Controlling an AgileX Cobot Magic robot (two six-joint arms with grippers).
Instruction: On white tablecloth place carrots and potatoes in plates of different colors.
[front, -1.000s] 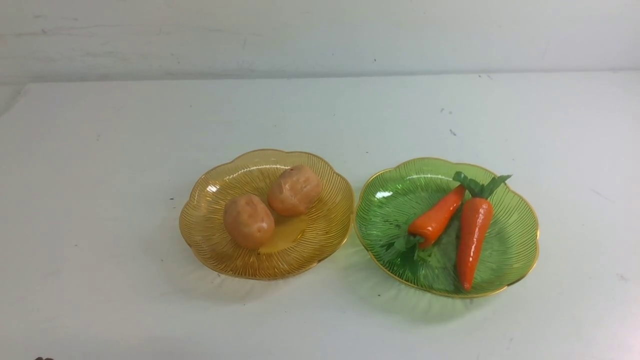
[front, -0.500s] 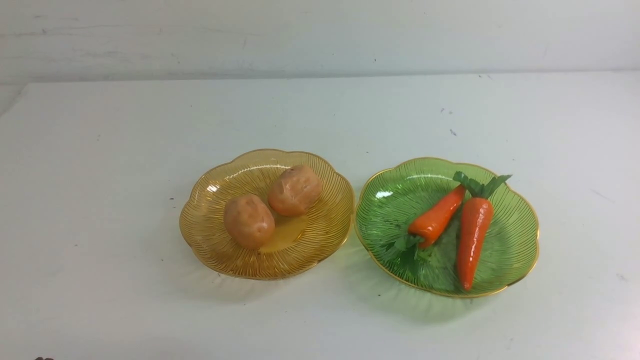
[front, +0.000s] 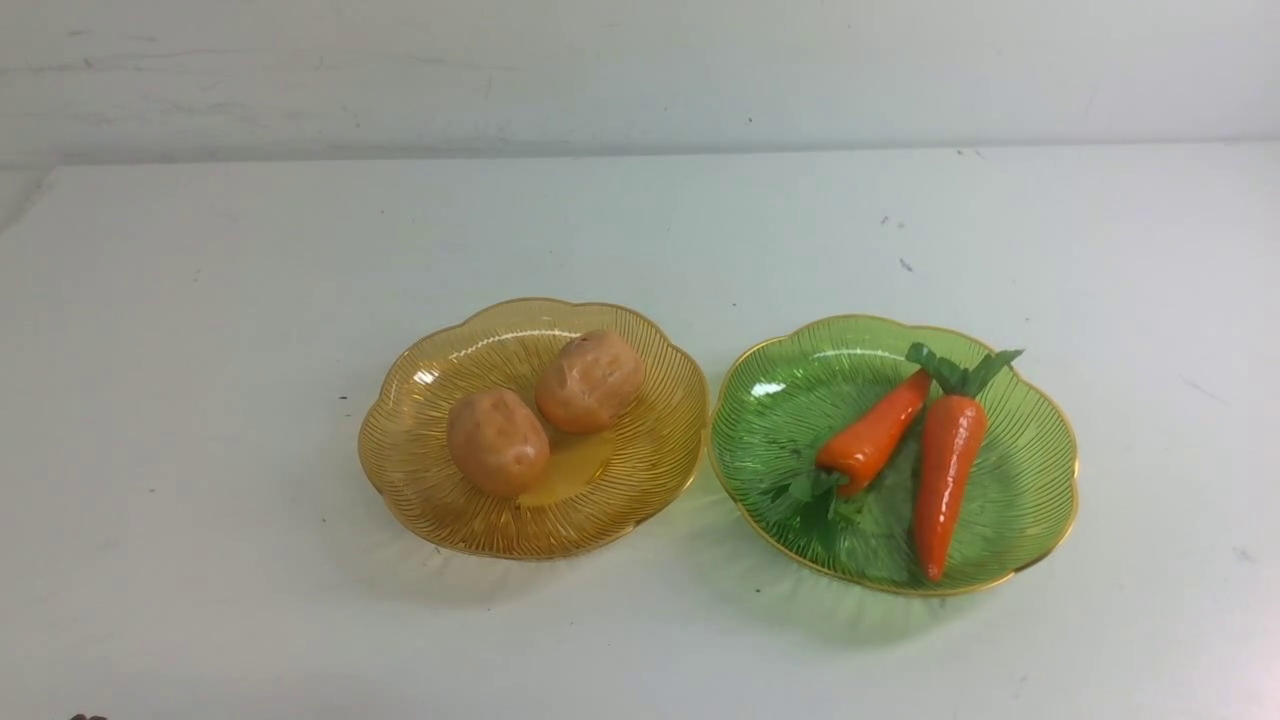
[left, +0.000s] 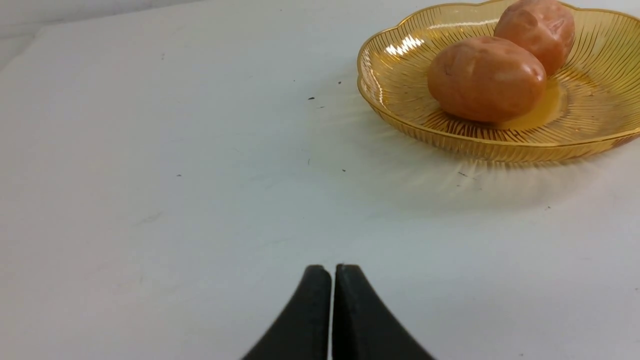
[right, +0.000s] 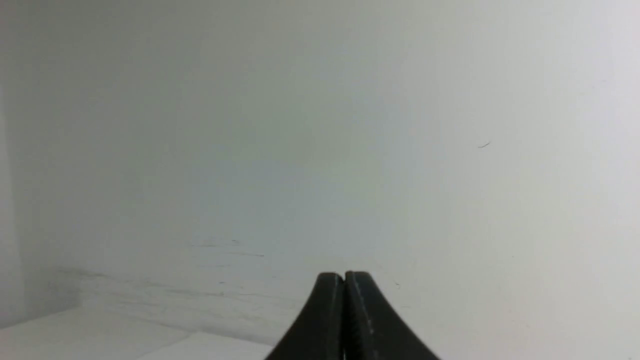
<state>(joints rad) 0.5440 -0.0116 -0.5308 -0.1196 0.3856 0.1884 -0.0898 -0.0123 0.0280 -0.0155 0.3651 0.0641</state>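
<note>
Nil moved since prior frame: potatoes (front: 545, 410) in amber plate (front: 420, 470), carrots (front: 915, 450) in green plate (front: 1040, 480) just R of amber; L gripper (left: 333, 270) & R gripper (right: 344, 277) clenched, empty; sorting looks done, next: none req'd.

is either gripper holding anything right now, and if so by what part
Nothing is held. The left gripper and the right gripper are both shut on nothing, away from the potatoes and carrots lying in their plates.

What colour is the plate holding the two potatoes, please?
Amber-yellow plate with a gold rim, clearest in the front view.
</note>
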